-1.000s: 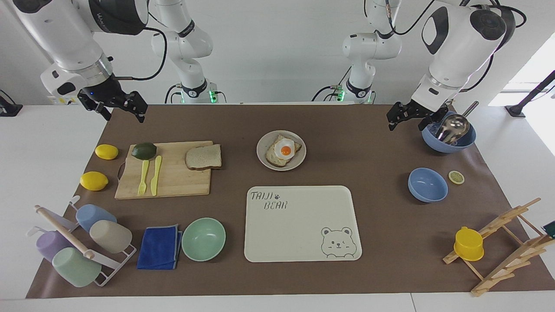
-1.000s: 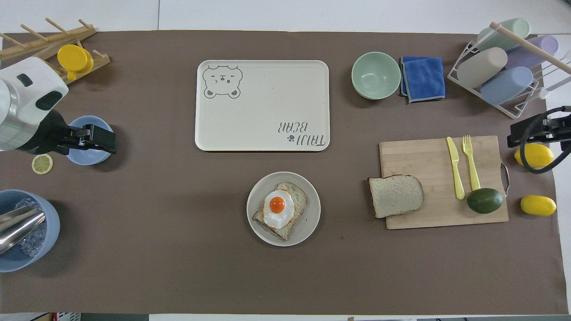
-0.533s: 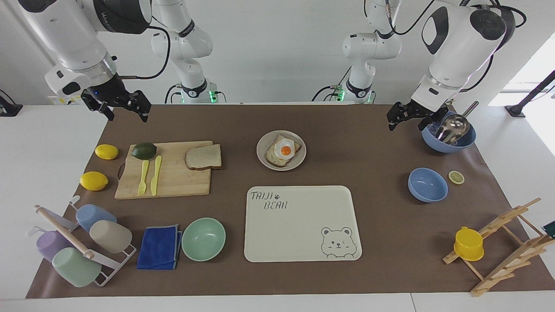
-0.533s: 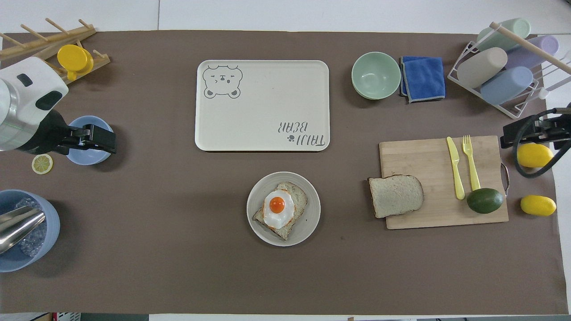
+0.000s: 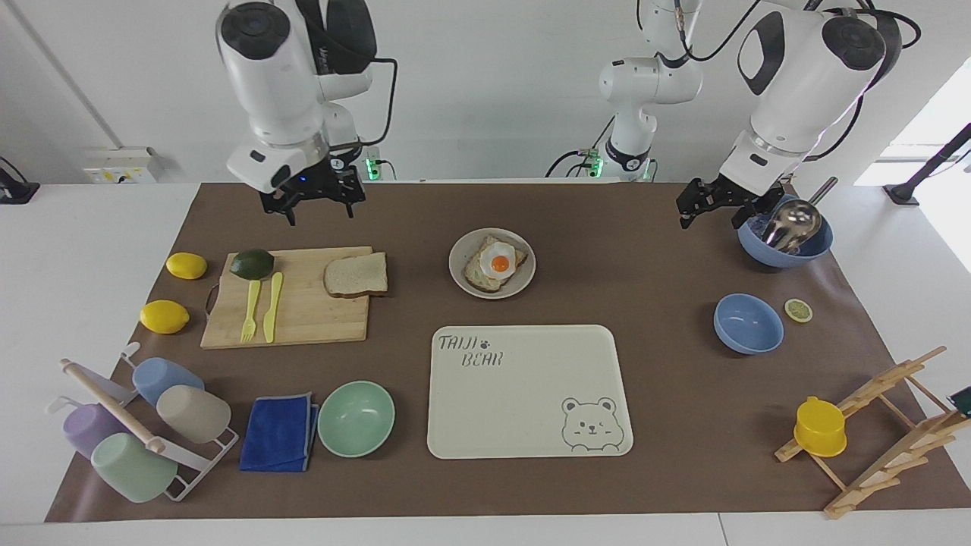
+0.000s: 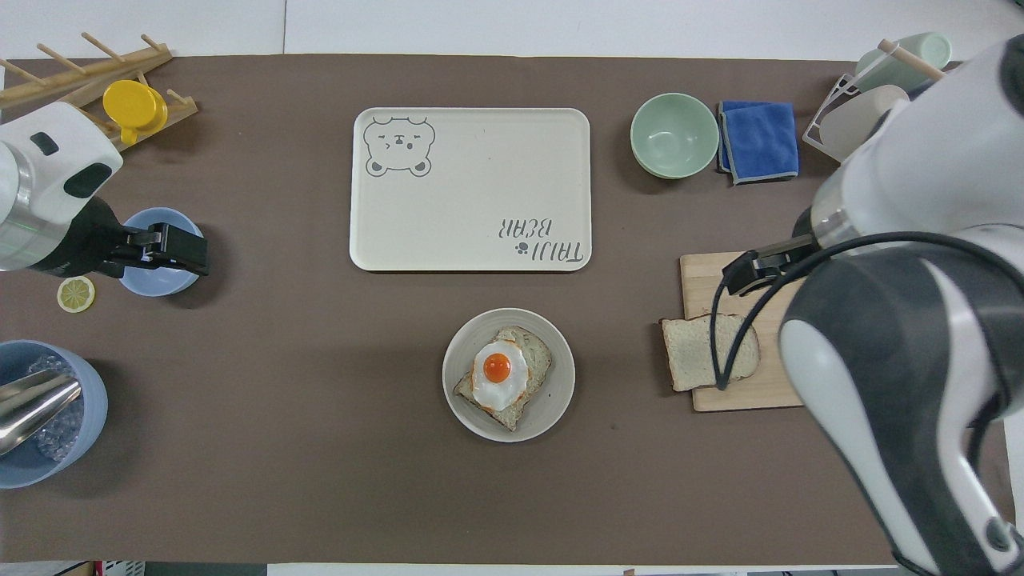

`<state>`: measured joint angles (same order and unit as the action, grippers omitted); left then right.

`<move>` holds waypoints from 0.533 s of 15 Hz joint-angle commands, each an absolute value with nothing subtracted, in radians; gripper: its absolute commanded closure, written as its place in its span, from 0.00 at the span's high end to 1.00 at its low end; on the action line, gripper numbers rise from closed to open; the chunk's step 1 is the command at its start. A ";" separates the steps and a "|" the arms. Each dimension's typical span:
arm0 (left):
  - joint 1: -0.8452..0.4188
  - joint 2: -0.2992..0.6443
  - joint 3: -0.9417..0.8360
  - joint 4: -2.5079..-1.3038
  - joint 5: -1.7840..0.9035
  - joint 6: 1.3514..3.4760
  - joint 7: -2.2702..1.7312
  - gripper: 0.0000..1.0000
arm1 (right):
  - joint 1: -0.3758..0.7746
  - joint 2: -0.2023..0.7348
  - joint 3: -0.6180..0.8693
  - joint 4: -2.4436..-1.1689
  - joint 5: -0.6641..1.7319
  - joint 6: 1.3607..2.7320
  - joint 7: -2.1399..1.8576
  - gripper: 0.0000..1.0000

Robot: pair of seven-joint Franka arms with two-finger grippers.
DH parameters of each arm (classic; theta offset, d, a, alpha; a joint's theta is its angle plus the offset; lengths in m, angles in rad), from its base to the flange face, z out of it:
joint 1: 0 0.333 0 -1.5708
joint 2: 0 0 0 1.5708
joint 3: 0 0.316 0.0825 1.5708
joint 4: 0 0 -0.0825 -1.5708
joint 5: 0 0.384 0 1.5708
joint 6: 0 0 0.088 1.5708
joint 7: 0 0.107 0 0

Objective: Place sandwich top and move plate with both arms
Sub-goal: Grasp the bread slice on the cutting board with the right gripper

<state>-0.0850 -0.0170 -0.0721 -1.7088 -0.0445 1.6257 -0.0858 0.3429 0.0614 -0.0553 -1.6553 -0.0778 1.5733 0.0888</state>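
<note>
The sandwich top [image 5: 356, 274] is a plain bread slice lying on the wooden cutting board [image 5: 303, 315], at the board's end toward the plate; in the overhead view [image 6: 692, 352] a cable crosses it. The plate [image 5: 457, 262] [image 6: 464, 360] is round and grey-beige and holds a bread slice topped with a fried egg [image 5: 498, 264] [image 6: 498, 374]. My right gripper [image 5: 318, 212] [image 6: 750, 272] is open and empty, up in the air over the board's corner nearest the mint bowl. My left gripper [image 5: 709, 214] [image 6: 178, 252] is open and empty, waiting in the air beside the small blue bowl.
The board also carries an avocado [image 5: 252, 263] and a yellow fork and knife [image 5: 262, 305]. Two lemons [image 5: 164, 316] lie beside it. The bear-print tray [image 5: 523, 390], mint bowl [image 5: 356, 418], blue cloth [image 5: 279, 432], cup rack [image 5: 144, 428], blue bowls [image 5: 748, 324] and wooden rack [image 5: 887, 425] stand around.
My right arm has swung in from the table's end, from over the mat's corner to over the cutting board's corner nearest the mint bowl. My left arm has not moved.
</note>
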 commanded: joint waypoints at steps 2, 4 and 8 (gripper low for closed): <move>-0.077 -0.040 -0.072 -1.729 -0.058 1.634 -0.083 1.00 | 0.484 0.115 -0.058 -1.793 -0.188 1.730 0.282 1.00; -0.077 -0.040 -0.072 -1.729 -0.058 1.634 -0.083 1.00 | 0.556 0.129 -0.058 -1.889 -0.250 1.834 0.436 1.00; -0.077 -0.040 -0.072 -1.729 -0.058 1.634 -0.083 1.00 | 0.642 0.222 -0.058 -1.939 -0.369 1.829 0.566 1.00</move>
<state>-0.0850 -0.0170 -0.0721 -1.7088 -0.0445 1.6257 -0.0858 0.6118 0.1954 -0.0523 -1.9039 -0.3106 1.8163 0.5147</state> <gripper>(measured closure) 0.000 0.000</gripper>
